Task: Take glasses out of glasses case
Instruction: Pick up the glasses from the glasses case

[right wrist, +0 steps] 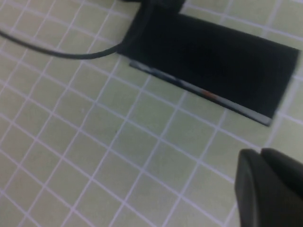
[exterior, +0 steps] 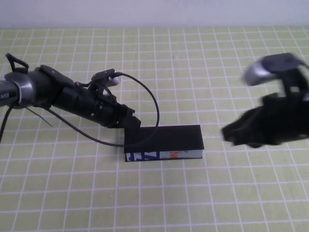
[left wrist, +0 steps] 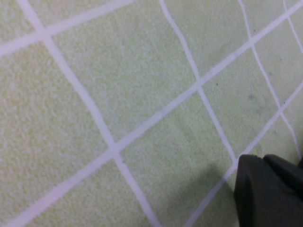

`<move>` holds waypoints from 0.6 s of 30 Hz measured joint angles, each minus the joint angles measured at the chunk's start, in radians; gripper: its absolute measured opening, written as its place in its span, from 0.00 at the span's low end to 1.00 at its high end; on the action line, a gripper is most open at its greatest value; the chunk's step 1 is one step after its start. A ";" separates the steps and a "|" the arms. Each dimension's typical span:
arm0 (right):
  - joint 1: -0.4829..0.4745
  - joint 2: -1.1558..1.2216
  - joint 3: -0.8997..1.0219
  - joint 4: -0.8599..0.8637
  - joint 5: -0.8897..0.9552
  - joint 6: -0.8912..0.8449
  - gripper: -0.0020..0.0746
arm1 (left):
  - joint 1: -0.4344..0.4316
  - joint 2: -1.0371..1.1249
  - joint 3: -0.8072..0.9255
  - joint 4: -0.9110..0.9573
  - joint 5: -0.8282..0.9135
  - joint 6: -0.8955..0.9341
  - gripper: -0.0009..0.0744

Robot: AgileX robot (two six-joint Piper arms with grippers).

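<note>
From the high view, the matte black rectangular glasses case point(exterior: 163, 141) with its white printed front is lying shut on the green gridded bench point(exterior: 203, 63); the left gripper point(exterior: 129, 122) is sitting at the case's rear left corner, while the right gripper point(exterior: 231, 135) is hanging blurred just to the case's right; I cannot tell either gripper's spread.

The left wrist view is showing only bench squares point(left wrist: 118, 94).

The right wrist view is showing the case point(right wrist: 213, 61) lying closed, a black cable point(right wrist: 57, 51) curving beside it.
</note>
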 joint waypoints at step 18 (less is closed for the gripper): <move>0.332 0.482 -0.260 -0.338 -0.228 -0.354 0.47 | 0.000 0.000 0.000 0.000 0.002 0.000 0.01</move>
